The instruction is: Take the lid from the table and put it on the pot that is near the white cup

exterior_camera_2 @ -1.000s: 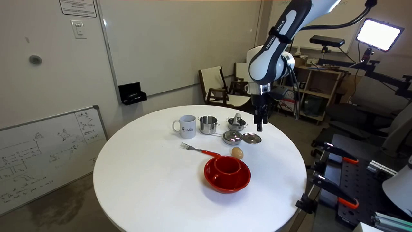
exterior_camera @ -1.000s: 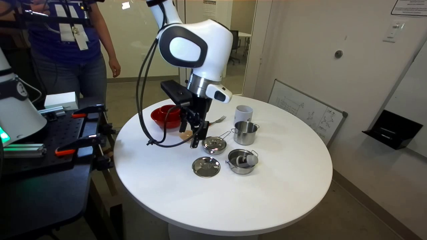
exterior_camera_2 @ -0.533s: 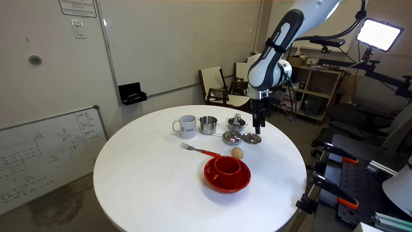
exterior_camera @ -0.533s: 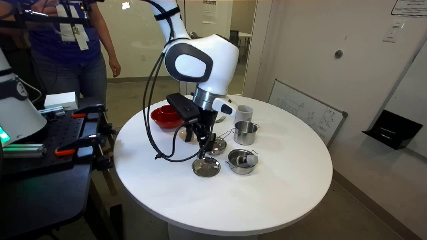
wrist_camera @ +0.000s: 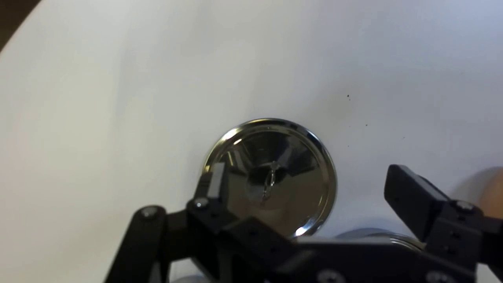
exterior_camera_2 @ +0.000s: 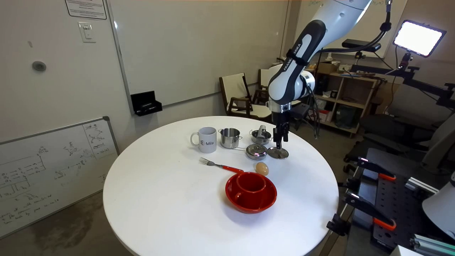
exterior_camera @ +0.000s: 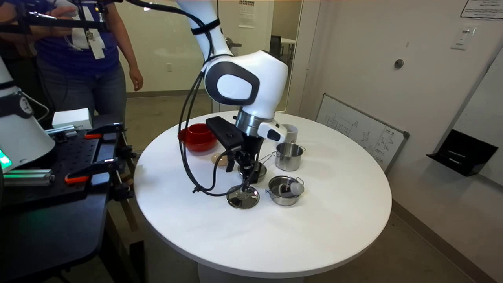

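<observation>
Silver and shiny, the lid (wrist_camera: 289, 184) lies flat on the white table (wrist_camera: 137, 98), just beside the pan (exterior_camera_2: 256, 152) with a long handle. The lid looks light, hard and slippery, so pinching its thin loop (wrist_camera: 269, 181) seems best. The gripper (wrist_camera: 306, 173) is spread wide close by, holding nothing.

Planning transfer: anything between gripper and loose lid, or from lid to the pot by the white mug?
Nothing visible between gripper and loose lid. Toward the deep steel pot, lidded saucepan and shallow steel pot flank the direct path.
</observation>
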